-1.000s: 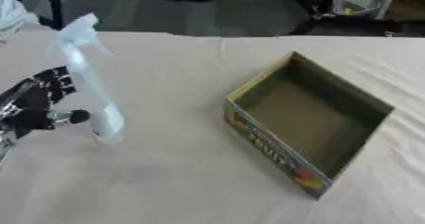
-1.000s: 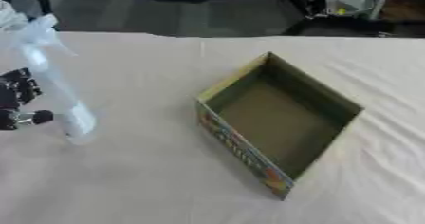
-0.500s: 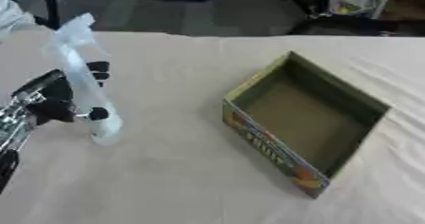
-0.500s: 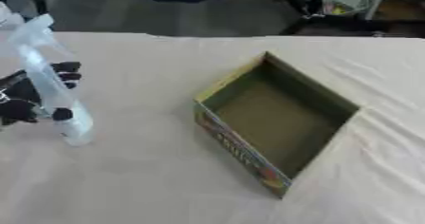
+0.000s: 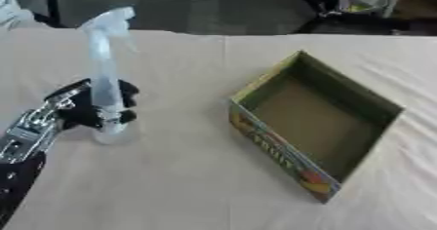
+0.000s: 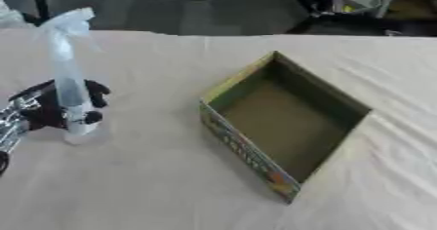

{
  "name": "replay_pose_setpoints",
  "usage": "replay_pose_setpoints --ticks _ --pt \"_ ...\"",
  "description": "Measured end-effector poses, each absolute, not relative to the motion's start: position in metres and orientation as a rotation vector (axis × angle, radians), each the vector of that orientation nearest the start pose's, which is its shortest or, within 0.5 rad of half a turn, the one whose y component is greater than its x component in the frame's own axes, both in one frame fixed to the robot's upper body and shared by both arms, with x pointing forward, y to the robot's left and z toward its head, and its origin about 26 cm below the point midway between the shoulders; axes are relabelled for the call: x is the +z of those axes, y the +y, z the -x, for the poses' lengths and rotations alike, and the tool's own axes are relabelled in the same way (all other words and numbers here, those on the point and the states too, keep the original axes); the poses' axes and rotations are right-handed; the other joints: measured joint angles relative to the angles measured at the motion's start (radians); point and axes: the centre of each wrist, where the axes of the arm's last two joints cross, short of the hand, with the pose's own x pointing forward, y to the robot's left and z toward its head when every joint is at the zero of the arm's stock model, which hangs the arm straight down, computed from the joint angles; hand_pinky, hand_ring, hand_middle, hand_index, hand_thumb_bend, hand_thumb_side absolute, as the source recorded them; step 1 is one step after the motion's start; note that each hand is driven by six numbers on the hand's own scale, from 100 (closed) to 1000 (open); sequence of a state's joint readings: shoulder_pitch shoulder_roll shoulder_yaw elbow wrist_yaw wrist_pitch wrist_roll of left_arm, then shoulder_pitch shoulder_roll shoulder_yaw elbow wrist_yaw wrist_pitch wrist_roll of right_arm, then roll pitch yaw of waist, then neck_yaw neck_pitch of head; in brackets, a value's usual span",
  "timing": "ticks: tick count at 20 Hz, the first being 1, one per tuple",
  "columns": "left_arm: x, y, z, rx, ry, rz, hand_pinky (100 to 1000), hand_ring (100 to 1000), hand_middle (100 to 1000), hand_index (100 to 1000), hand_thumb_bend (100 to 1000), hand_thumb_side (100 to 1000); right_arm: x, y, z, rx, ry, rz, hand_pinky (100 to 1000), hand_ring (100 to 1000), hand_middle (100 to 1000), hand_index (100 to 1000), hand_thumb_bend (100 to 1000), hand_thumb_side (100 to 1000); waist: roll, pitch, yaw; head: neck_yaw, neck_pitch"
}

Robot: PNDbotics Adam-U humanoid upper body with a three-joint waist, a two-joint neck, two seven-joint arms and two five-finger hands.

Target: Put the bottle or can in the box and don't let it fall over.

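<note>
— Surface (image 5: 170, 185) first: what's it like?
— Beige cloth, wrinkled, esp. at right of frame. Covers nearly the whole view. Beyond its far edge, top of frame: dark floor, black legs or stands, something pale green/clear upper right. Can't say what those are.

— Task items?
— Spray bottle (image 5: 104, 78) at left-centre, upright, base on the cloth. Box (image 5: 311, 126) right of centre, well apart from the bottle, sitting diagonal, open top, empty.

— Hand?
— Left hand (image 5: 81, 108) comes in from lower left, black fingers curled round the bottle's lower body, silver wrist parts behind. Arm cut off at the left edge. Right hand: not visible.

— Anything hard to read?
— Bottle's base partly hidden by the fingers. Nozzle blurry, only a pale trigger-head shape. Print on the box's near wall is colourful, red/yellow/green, lettering reads "FRUIT". White bit at the far upper left corner, cut off, unclear.

— Materials?
— Bottle: clear/whitish plastic, slim, tall. Box: cardboard, shallow, rectangular, dull olive-brown inside, thin walls.
</note>
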State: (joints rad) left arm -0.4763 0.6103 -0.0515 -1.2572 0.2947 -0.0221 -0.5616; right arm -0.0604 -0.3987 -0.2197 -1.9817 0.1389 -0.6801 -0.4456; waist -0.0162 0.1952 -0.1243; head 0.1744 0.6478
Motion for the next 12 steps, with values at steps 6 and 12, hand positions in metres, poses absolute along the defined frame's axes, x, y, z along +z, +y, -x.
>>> replay_pose_setpoints --ticks 6,12 --pt "0.127 0.374 -0.389 -0.677 -1.685 0.054 642 498 484 323 100 309 0.160 -0.347 -0.266 -0.007 3.326 -0.759 1000 931 829 844 100 667 -0.002 0.000 -0.001 0.000 -0.006" --pt "0.135 0.363 -0.391 -0.663 -1.783 0.035 581 408 386 192 100 276 0.160 -0.347 -0.266 -0.003 3.331 -0.752 1000 930 819 843 100 668 -0.002 0.000 -0.002 0.000 -0.008"
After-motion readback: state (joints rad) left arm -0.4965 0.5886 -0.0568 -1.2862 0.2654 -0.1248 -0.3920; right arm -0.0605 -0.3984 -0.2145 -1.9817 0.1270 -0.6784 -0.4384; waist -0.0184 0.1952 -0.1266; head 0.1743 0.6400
